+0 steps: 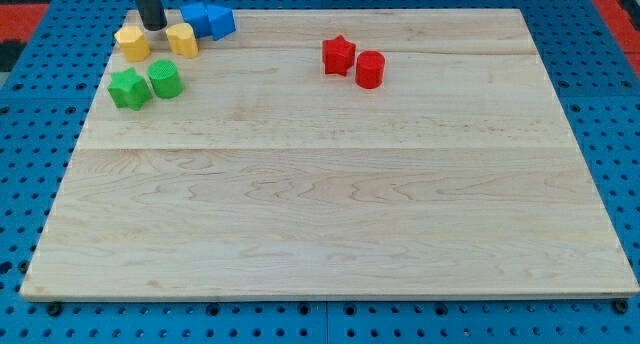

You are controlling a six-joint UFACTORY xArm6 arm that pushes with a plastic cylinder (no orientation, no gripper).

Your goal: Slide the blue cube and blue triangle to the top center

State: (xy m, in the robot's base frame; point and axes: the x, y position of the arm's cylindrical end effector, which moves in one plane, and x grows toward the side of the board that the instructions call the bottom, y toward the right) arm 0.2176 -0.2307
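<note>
Two blue blocks touch each other at the view's top left: a blue cube (pixel 194 17) on the left and a blue triangle (pixel 219 22) on the right. My tip (pixel 152 27) stands between and just above two yellow blocks, a short way to the left of the blue cube and apart from it.
A yellow block (pixel 132 42) and a second yellow block (pixel 183 39) flank my tip. A green star (pixel 128 88) and a green cylinder (pixel 165 79) lie below them. A red star (pixel 338 55) and a red cylinder (pixel 370 69) sit right of centre. The wooden board (pixel 330 204) rests on a blue pegboard.
</note>
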